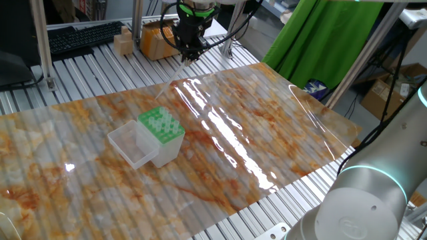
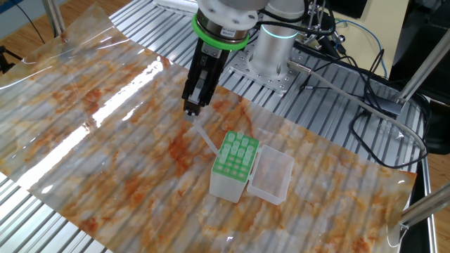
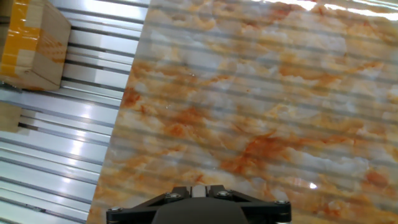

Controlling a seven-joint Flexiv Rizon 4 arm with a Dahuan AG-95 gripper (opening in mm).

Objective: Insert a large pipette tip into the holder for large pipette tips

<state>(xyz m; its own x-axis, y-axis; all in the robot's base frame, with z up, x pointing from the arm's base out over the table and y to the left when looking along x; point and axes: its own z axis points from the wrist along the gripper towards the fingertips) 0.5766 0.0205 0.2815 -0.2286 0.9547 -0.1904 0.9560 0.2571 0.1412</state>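
Note:
My gripper (image 1: 189,57) hangs above the far part of the marbled sheet, shut on the wide end of the large pipette tip (image 2: 204,135). The translucent tip slants down from the fingers towards the holder and stays above the table. It shows plainly in both fixed views (image 1: 172,81). The holder for large pipette tips (image 2: 236,154) is a clear box with a green rack plate (image 1: 161,125), and its clear lid (image 1: 131,145) is folded open beside it. In the hand view the jaws (image 3: 196,188) are closed on a whitish piece, and the holder is out of view.
Cardboard boxes (image 1: 157,40) stand behind the sheet's far edge and also show in the hand view (image 3: 31,43). A keyboard (image 1: 83,37) lies at the back left. A green cloth (image 1: 320,47) hangs at the right. The arm's base (image 2: 271,49) and cables (image 2: 365,105) are beside the sheet.

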